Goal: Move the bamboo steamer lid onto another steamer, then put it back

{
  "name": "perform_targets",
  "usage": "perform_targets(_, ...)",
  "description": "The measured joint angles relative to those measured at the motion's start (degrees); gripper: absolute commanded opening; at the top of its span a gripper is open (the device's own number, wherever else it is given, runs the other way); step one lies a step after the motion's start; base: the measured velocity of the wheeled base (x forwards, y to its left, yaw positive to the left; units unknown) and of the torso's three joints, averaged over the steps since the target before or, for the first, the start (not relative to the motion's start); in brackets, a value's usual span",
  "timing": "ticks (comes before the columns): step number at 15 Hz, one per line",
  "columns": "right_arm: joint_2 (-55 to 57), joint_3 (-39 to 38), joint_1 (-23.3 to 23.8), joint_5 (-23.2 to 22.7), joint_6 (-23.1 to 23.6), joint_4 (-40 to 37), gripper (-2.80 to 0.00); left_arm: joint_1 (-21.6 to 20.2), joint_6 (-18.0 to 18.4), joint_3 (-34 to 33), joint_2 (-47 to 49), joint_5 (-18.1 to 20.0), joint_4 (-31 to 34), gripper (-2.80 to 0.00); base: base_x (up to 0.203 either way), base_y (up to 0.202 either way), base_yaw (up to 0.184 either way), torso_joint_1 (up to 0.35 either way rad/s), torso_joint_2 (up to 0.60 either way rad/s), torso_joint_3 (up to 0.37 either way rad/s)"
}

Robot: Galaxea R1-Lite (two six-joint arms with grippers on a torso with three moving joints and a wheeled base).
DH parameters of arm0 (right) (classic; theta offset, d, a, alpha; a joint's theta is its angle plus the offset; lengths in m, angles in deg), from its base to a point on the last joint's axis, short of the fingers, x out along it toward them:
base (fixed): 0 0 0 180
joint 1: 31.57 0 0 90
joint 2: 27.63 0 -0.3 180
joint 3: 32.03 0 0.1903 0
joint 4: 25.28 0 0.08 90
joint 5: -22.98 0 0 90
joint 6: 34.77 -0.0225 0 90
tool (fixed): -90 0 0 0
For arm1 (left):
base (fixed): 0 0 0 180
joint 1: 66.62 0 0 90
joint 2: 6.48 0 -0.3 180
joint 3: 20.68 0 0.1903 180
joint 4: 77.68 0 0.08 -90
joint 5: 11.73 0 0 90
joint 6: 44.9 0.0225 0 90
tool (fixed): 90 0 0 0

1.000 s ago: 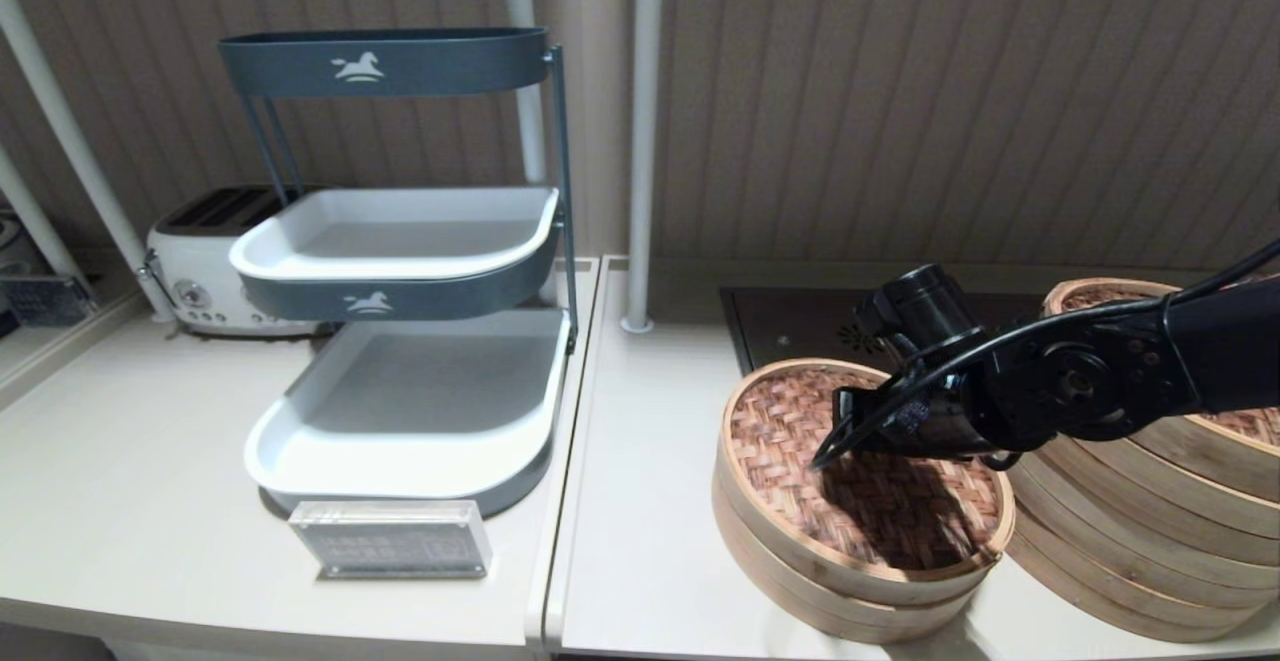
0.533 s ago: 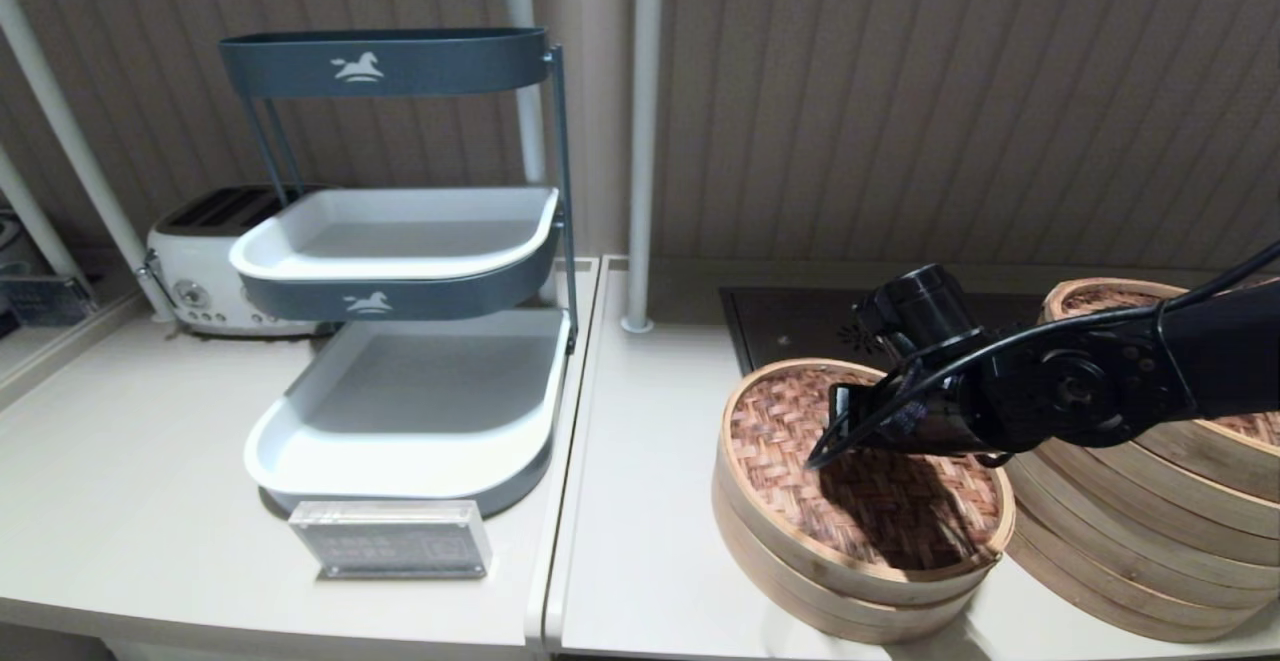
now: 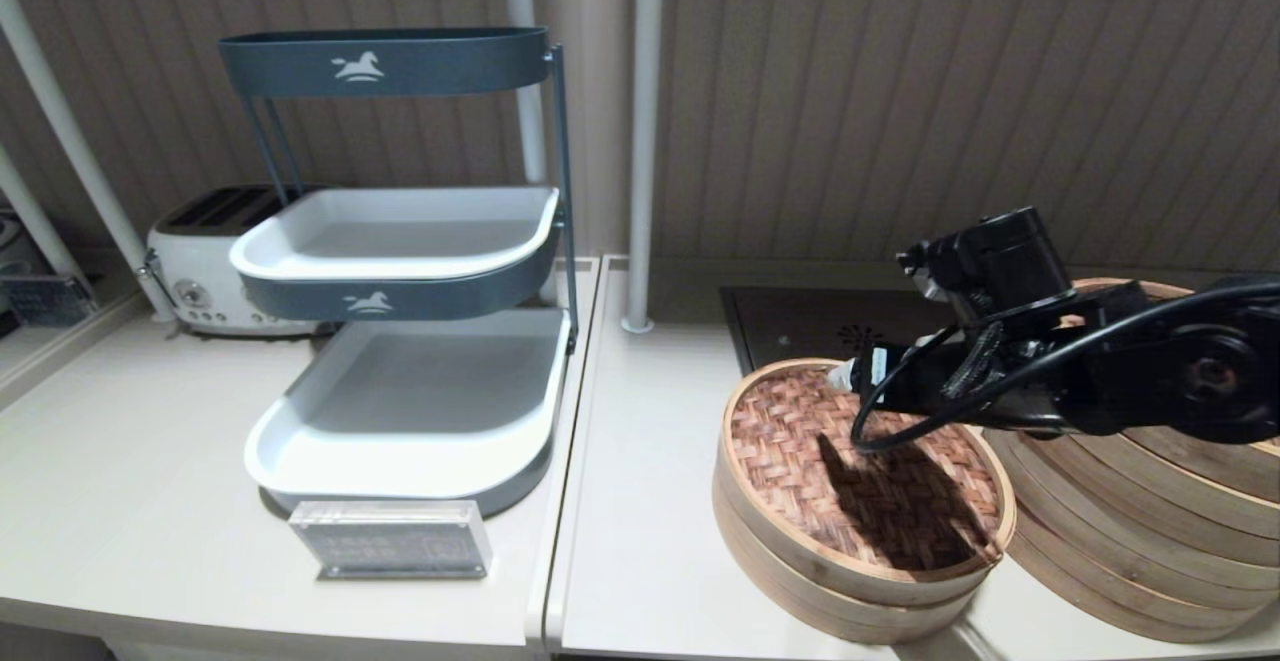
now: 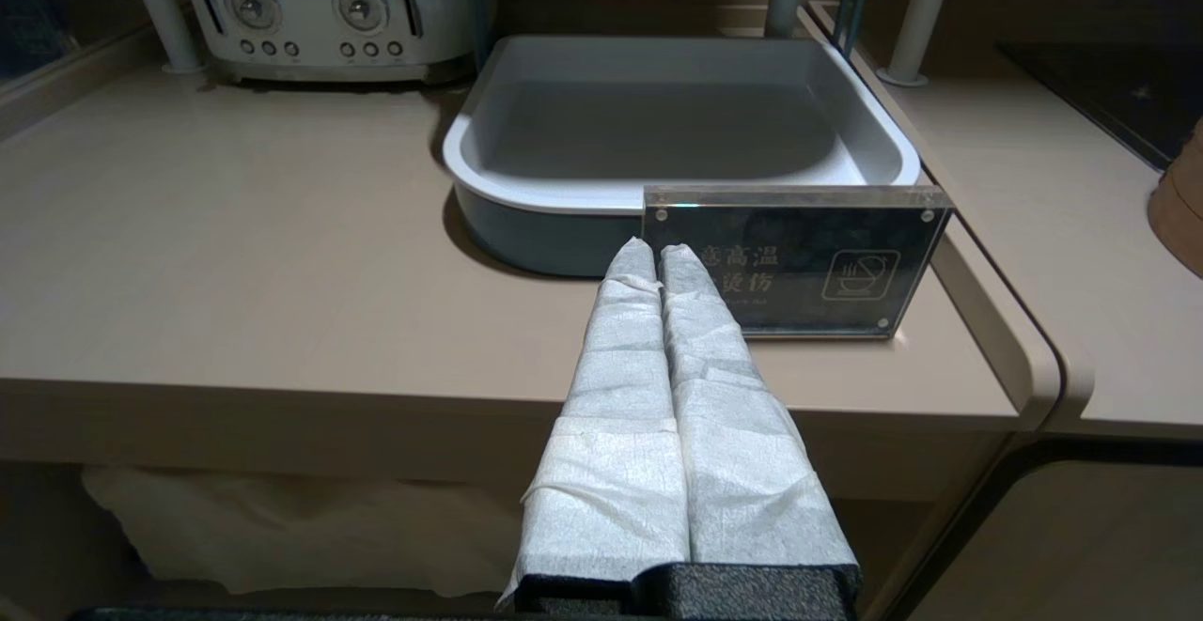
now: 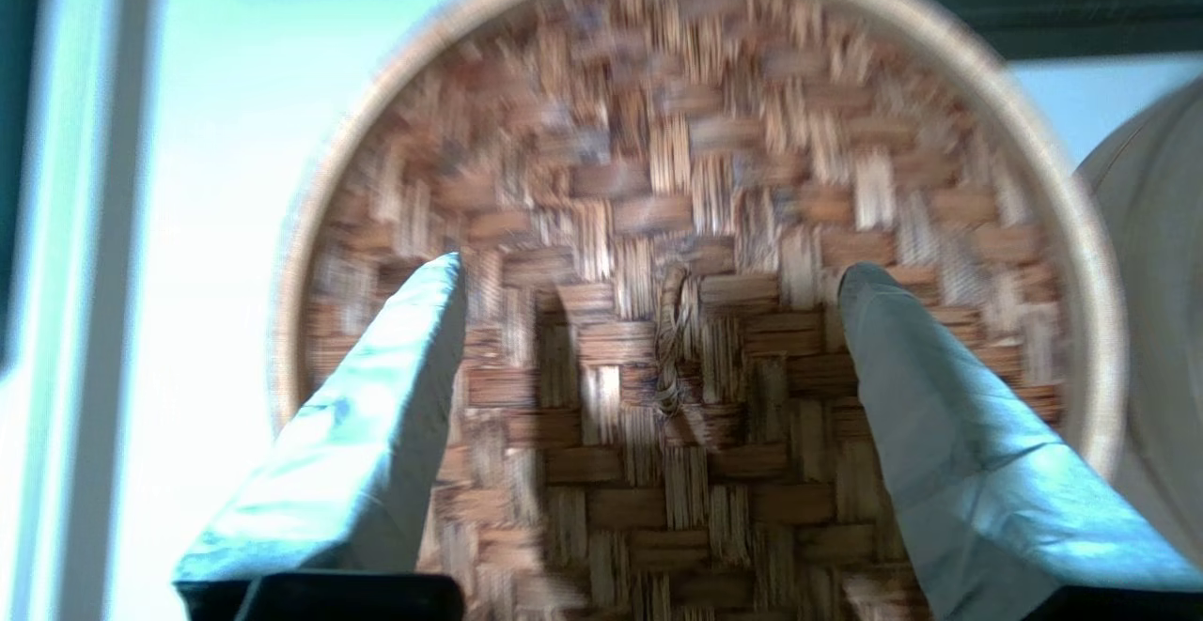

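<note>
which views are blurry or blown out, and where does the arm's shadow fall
Right wrist view: bamboo steamer lid motion-blurred, counter beside it blown out. Head view: sharp; right gripper casts a dark shadow across the lid's weave. Left wrist view: sharp, evenly lit.

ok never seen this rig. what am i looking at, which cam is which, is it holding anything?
It is a two-armed robot at a counter. The wide picture is from its head camera; the other two sit on the wrists, looking out past the fingers. The right gripper hangs open above the bamboo steamer lid, its padded fingers either side of the lid's small centre loop. It holds nothing. That lid sits on a low steamer; a taller steamer stack stands to its right. The left gripper is parked, shut and empty, at the counter's front edge facing an acrylic sign. Also on the counter: a tiered tray rack and a toaster.
</note>
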Motion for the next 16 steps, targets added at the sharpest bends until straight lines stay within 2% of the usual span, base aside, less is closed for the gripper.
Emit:
perform_targets(1,-2.9,-0.3,0.0,0.0,0.1,-0.2,0.0,0.0,0.0,0.0,0.0,0.0,0.0,-2.8,0.0,0.0,0.0,0.0,0.0,0.0)
perform_targets(2,-6.0,-0.6,-0.1,0.0,0.2,-0.3,-2.8,0.0,0.0,0.0,0.0,0.0,0.0,-2.8,0.0,0.0,0.0,0.0,0.0,0.0)
perform_targets(5,-16.6,-1.8,0.1,0.6,0.4,-1.8,-2.8,0.0,0.0,0.0,0.0,0.0,0.0,-2.8,0.0,0.0,0.0,0.0,0.0,0.0)
perform_targets(9,-30.6,-4.1,0.8,2.4,1.1,-8.6,-2.8,0.0,0.0,0.0,0.0,0.0,0.0,-2.8,0.0,0.0,0.0,0.0,0.0,0.0)
perform_targets(14,-45.1,-12.0,1.4,13.0,4.4,-12.3,-2.8,0.0,0.0,0.0,0.0,0.0,0.0,-2.8,0.0,0.0,0.0,0.0,0.0,0.0)
perform_targets(16,-50.9,-15.9,2.0,15.0,6.3,-13.3,-2.8,0.0,0.0,0.0,0.0,0.0,0.0,-2.8,0.0,0.0,0.0,0.0,0.0,0.0)
